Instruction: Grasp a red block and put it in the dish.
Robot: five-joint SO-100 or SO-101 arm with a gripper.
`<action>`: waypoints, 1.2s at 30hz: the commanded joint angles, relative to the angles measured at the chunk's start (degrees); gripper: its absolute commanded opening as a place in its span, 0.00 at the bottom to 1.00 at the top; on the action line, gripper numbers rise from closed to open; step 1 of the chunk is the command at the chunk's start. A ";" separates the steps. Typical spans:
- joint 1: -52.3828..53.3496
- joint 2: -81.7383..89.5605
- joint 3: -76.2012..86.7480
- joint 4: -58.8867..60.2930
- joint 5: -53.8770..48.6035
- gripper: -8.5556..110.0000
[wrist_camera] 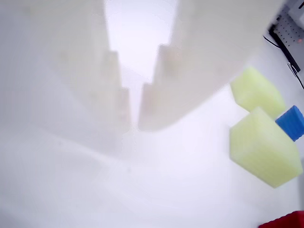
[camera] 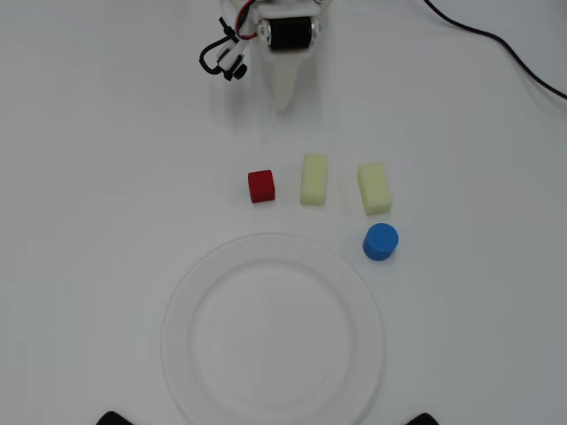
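Observation:
The red block, a small cube, rests on the white table just above the dish, a large round white plate with nothing on it. In the wrist view only a corner of the red block shows at the bottom right. My white gripper hovers at the top of the overhead view, well behind the block and slightly to its right. Its two fingers taper to one tip there. In the wrist view the gripper fills the frame, its fingers nearly touching with nothing between them.
Two pale yellow oblong blocks lie to the right of the red block, with a blue cylinder below them. A black cable crosses the top right corner. The wrist view shows the yellow blocks and the blue cylinder.

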 commanded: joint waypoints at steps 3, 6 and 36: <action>0.53 10.37 6.50 0.44 -0.18 0.08; 0.18 10.37 6.50 0.44 -0.53 0.08; 3.08 7.03 -3.08 -2.99 -10.81 0.17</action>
